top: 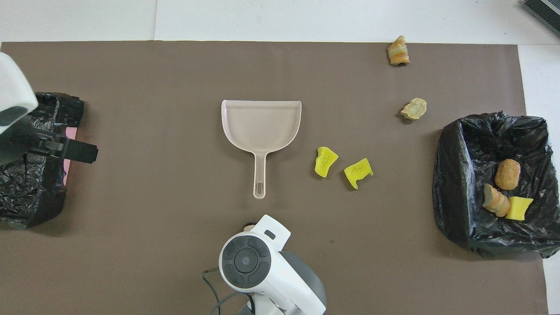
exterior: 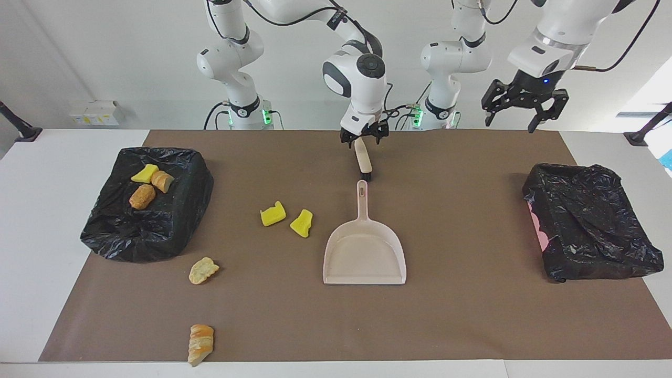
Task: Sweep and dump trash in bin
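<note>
The beige brush [exterior: 363, 157] lies on the brown mat close to the robots, bristles toward the dustpan. My right gripper [exterior: 363, 139] is above its handle end. In the overhead view the right arm's wrist hides it. The beige dustpan [exterior: 365, 252] lies flat mid-table, handle toward the brush. Two yellow trash chunks [exterior: 273, 214] [exterior: 302, 223] lie beside it toward the right arm's end. Two bread lumps [exterior: 203, 270] [exterior: 201, 343] lie farther out. Three more chunks [exterior: 144, 173] sit in the black-lined bin [exterior: 157, 231]. My left gripper [exterior: 520, 118] moves open, raised over the other bin [exterior: 588, 226].
The second black-lined bin, at the left arm's end, shows a pink edge [exterior: 539, 226]. The farthest bread lump [top: 398, 51] lies near the mat's edge farthest from the robots. White table surface borders the mat.
</note>
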